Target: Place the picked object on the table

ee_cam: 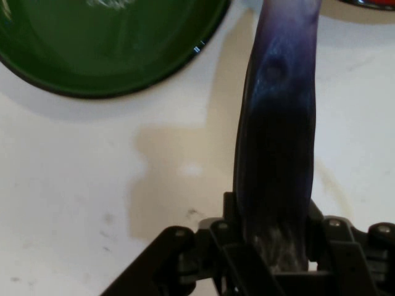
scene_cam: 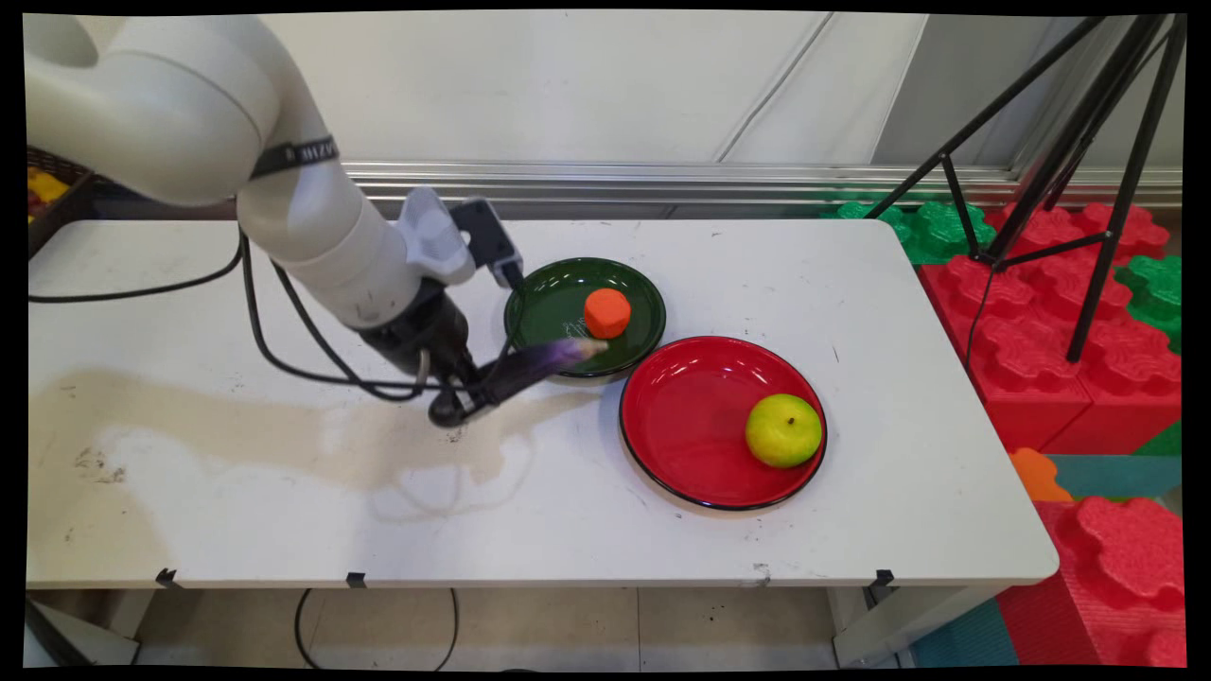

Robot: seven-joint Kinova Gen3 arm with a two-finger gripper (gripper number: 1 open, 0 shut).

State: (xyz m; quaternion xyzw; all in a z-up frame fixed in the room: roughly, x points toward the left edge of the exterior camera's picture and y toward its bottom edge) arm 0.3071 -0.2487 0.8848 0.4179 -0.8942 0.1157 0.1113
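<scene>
In the main view the black gripper (scene_cam: 473, 392) is clenched on a long purple eggplant (scene_cam: 539, 363), which sticks out of it toward the green plate (scene_cam: 549, 303). The eggplant's pale tip reaches over that plate's near rim, close to an orange round thing (scene_cam: 606, 313) that sits in the plate. Whether the tip touches the rim cannot be told. Just to the right of the green plate, and nearer the camera, lies a red plate (scene_cam: 691, 416) with 1 yellow-green fruit (scene_cam: 783, 430) in its right part; the 2 plates' rims nearly meet. Both stand on the white table (scene_cam: 284, 511), which bears a tan shadow of the arm to the left of the green plate.

In the hand view the eggplant (ee_cam: 281, 142) rises from between the gripper (ee_cam: 278, 259) linkage, clasped at its dark end. The green plate (ee_cam: 105, 55) fills the upper left, beside the eggplant, with the table (ee_cam: 92, 203) below.
</scene>
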